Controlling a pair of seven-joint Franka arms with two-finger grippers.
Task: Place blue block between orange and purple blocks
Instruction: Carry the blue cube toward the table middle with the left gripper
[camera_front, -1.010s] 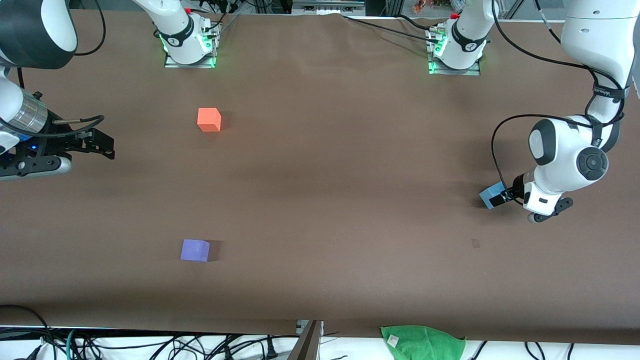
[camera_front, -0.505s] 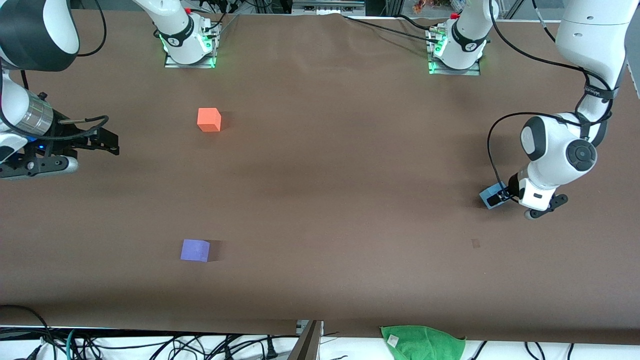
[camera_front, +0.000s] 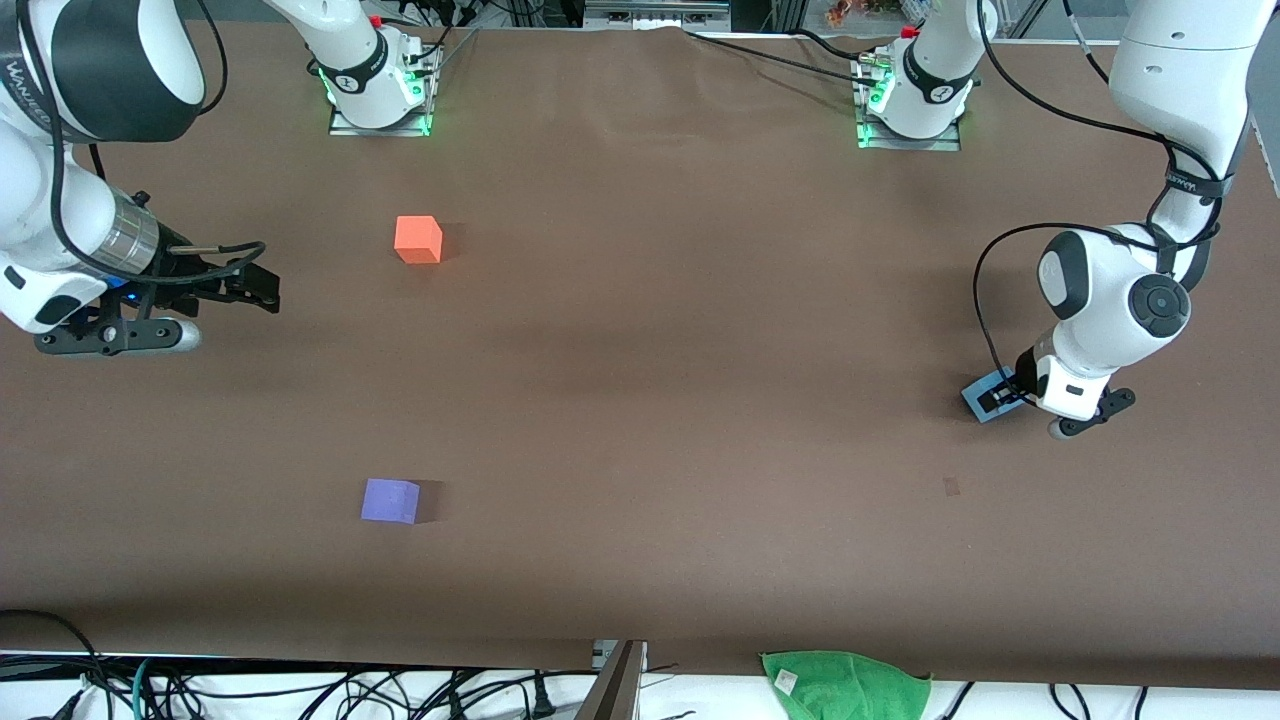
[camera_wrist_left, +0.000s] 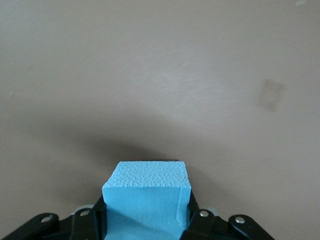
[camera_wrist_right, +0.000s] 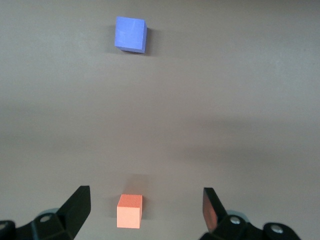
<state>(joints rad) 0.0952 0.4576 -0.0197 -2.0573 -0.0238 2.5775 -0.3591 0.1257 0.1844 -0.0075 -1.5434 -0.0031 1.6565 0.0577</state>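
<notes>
The blue block (camera_front: 980, 402) sits at the left arm's end of the table. My left gripper (camera_front: 1002, 395) is shut on it, low at the table; in the left wrist view the blue block (camera_wrist_left: 146, 192) fills the gap between the fingers (camera_wrist_left: 194, 214). The orange block (camera_front: 418, 240) lies toward the right arm's end, near the bases. The purple block (camera_front: 390, 500) lies nearer the front camera, in line with it. My right gripper (camera_front: 262, 290) is open and empty in the air, beside the orange block. The right wrist view shows my right gripper (camera_wrist_right: 145, 197), the orange block (camera_wrist_right: 130, 211) and the purple block (camera_wrist_right: 130, 34).
A green cloth (camera_front: 845, 682) lies off the table's front edge. A small dark stain (camera_front: 951, 487) marks the brown table cover near the blue block. The two arm bases (camera_front: 378, 95) (camera_front: 910, 100) stand along the back edge.
The right arm has swung in from the table's end toward the orange block. The left gripper has settled slightly lower with the blue block between its fingers.
</notes>
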